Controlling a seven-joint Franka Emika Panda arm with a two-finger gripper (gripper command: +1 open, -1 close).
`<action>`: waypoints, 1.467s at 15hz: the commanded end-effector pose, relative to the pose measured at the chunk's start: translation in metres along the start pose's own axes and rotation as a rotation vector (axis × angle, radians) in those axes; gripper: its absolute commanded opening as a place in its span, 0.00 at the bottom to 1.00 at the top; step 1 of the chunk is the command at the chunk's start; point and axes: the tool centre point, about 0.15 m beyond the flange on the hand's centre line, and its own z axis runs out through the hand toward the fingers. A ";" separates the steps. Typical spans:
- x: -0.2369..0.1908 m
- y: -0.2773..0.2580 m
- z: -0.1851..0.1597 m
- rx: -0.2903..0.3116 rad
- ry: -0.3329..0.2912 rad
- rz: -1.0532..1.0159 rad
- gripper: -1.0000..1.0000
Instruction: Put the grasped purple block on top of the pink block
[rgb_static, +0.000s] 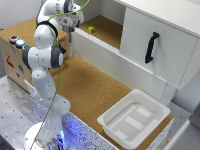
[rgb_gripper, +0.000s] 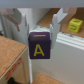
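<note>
Gripper (rgb_gripper: 39, 31) closed on purple block (rgb_gripper: 39, 46), letter A visible; yellow block (rgb_gripper: 75, 25) on shelf (rgb_static: 107, 27) beyond.

Support: cork-topped table (rgb_static: 85, 85), brown and speckled.
On it, landmark: white tray (rgb_static: 134, 119), at the table's end toward the exterior view's right.
Raised surface: cork shelf (rgb_static: 107, 27) inside the white cabinet (rgb_static: 150, 40), behind the tray.
On the shelf: small yellow block (rgb_static: 91, 29), well apart from the tray.
</note>
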 end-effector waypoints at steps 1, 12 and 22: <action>-0.013 -0.026 0.023 0.194 0.072 -0.189 0.00; 0.009 -0.088 0.044 0.316 0.078 -0.612 0.00; 0.007 -0.125 0.052 0.439 0.101 -0.803 0.00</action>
